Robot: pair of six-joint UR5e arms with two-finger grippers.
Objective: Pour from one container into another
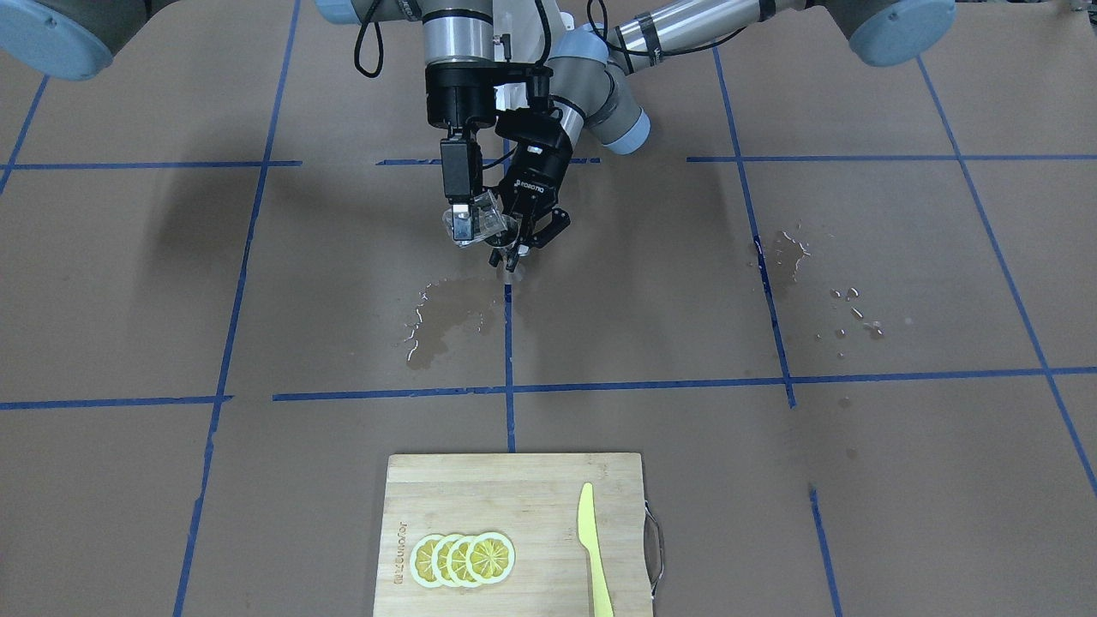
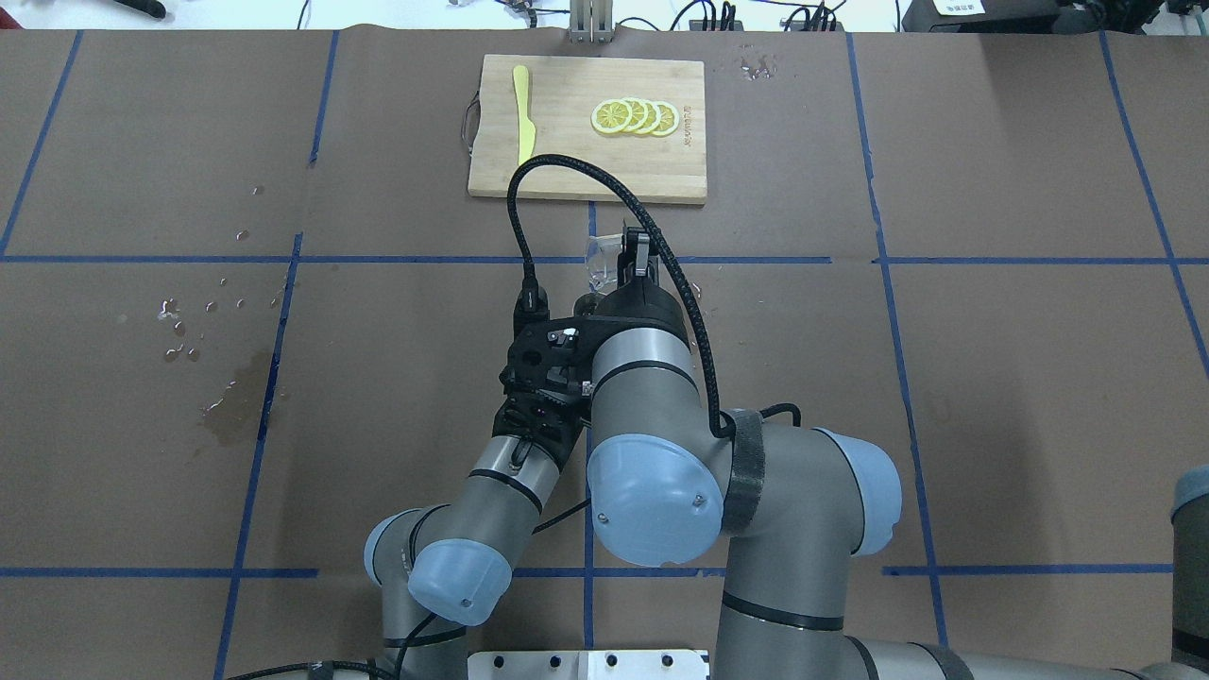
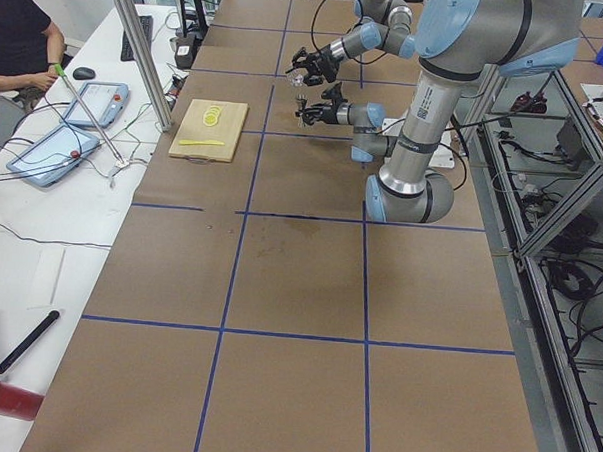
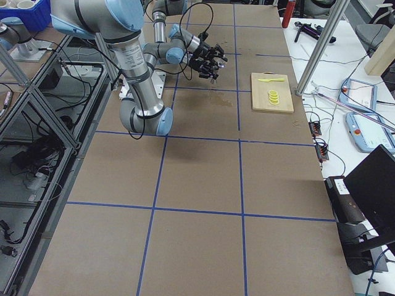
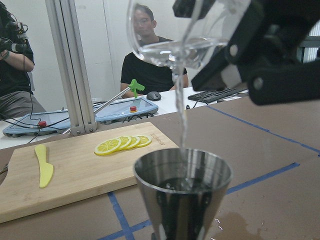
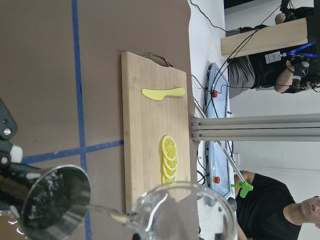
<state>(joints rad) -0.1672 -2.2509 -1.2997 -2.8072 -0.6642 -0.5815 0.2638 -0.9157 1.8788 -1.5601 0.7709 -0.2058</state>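
Pour under way

Left gripper [image 1: 523, 244] clamps the steel jigger [image 5: 182, 195] upright, its mouth directly below the right gripper [image 1: 470, 221] — which pinches the glass cup [image 5: 187, 35] tilted, so the thin water stream [image 5: 181, 115] lands inside. Beyond both lies a spill [image 1: 441, 321].

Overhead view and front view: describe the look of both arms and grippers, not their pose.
The left arm and right arm are silver-grey tubes with pale blue joint caps. A black braided cable loops over the right one, strapped near its wrist. The left gripper is black with white ROBOTIQ lettering; the right gripper is black too.
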